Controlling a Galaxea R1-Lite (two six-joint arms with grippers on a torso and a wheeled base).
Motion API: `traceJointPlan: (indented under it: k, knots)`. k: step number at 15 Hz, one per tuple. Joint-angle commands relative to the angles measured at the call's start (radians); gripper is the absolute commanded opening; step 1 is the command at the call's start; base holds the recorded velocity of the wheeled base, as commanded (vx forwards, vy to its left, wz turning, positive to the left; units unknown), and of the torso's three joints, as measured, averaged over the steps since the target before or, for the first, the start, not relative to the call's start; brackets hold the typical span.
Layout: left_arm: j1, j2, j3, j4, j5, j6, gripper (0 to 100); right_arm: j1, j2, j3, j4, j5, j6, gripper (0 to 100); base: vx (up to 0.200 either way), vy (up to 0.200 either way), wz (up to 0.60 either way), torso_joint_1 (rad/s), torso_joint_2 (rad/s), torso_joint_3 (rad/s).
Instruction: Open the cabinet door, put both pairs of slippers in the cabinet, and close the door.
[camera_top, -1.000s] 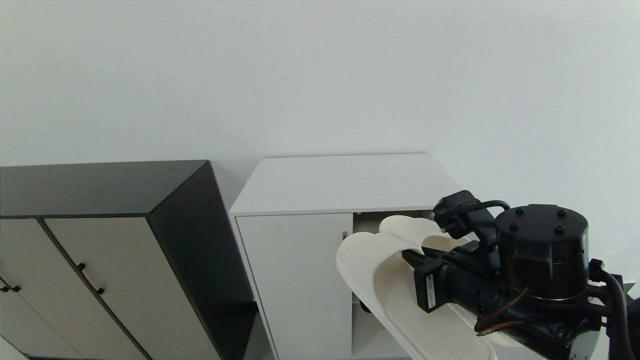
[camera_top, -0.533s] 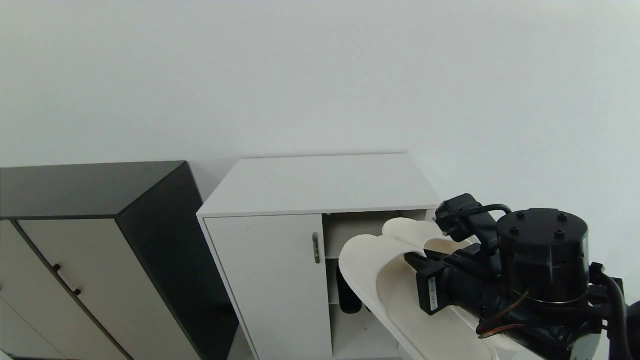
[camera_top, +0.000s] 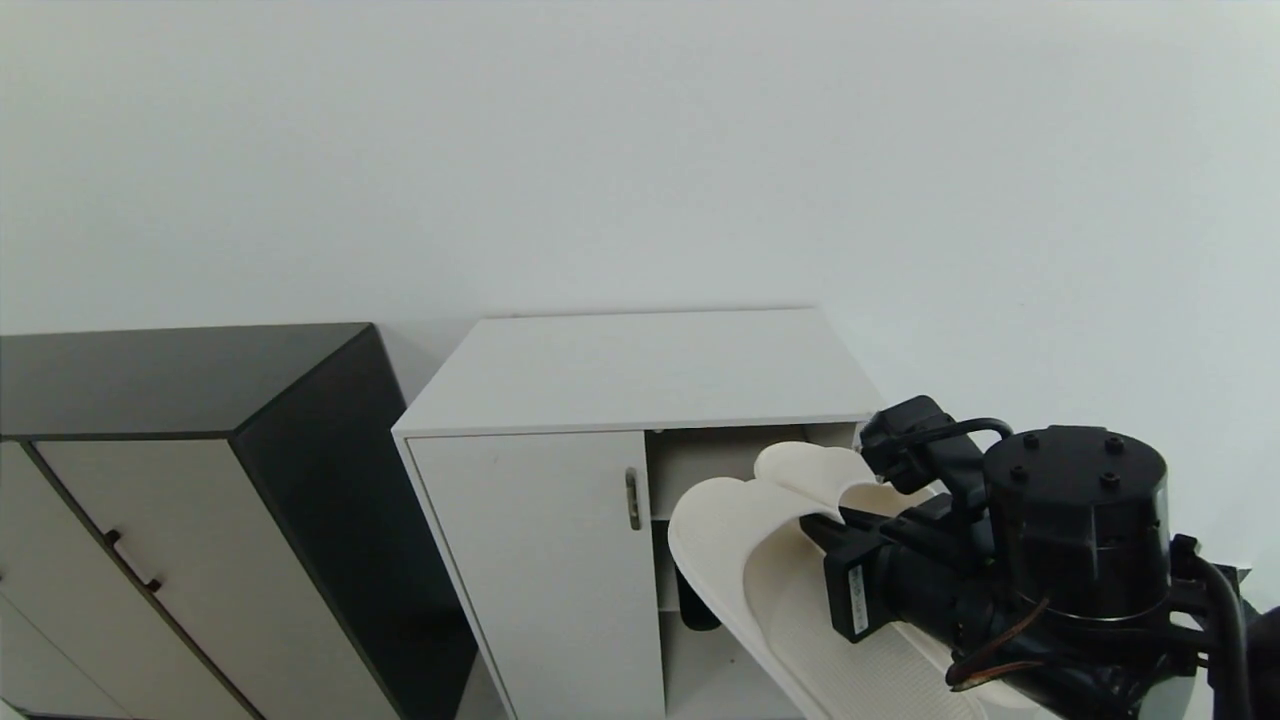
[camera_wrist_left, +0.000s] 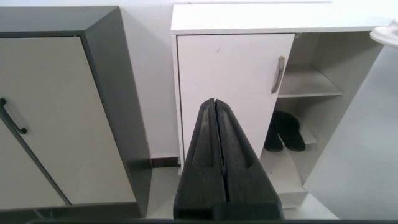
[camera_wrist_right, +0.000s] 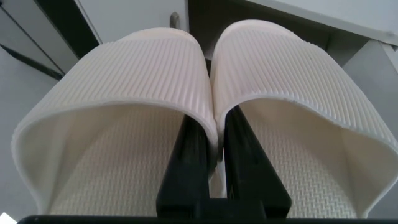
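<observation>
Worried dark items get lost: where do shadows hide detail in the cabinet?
Head view: the white cabinet's open side is shaded low down, the pair of black slippers a dark blob. Left wrist view: evenly lit, both slippers outlined.

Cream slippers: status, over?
Right tool shut on cream slippers, in front of the open white cabinet. Left tool shut, empty. Black slippers already on a shelf inside; nothing blocking the opening.

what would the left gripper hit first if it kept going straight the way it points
Most likely the closed door of the white cabinet: the left gripper, shut, aims at its panel, beside the handle. Depth is unclear.
</observation>
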Motion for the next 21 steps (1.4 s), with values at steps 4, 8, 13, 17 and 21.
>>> traceJointPlan:
  k: [4, 8, 13, 17, 21]
  knots:
    - [-0.001, 0.001, 0.000, 0.000, 0.000, -0.001, 0, 0.012, 0.007, 0.017, -0.029, 0.000, -0.002, 0, 0.000, 0.000, 0.00, -0.090, 0.20, 0.113]
    - [-0.001, 0.001, 0.000, 0.000, 0.002, -0.002, 0, 0.012, 0.008, 0.018, -0.029, 0.014, -0.002, 0, 0.000, 0.000, 0.00, -0.209, 0.51, 0.288]
    - [-0.001, 0.001, 0.000, 0.000, 0.002, -0.002, 0, 0.013, 0.013, 0.020, -0.033, 0.014, -0.002, 0, 0.000, 0.000, 0.00, -0.208, 0.52, 0.310]
    - [-0.001, 0.001, 0.000, 0.000, 0.002, -0.004, 0, 0.018, 0.016, 0.020, -0.033, 0.014, -0.002, 0, 0.000, 0.000, 0.00, -0.177, 0.49, 0.309]
    - [-0.001, 0.001, 0.000, 0.000, 0.002, -0.002, 0, 0.023, 0.018, 0.027, -0.041, 0.014, -0.002, 0, 0.000, 0.000, 0.00, -0.152, 0.47, 0.315]
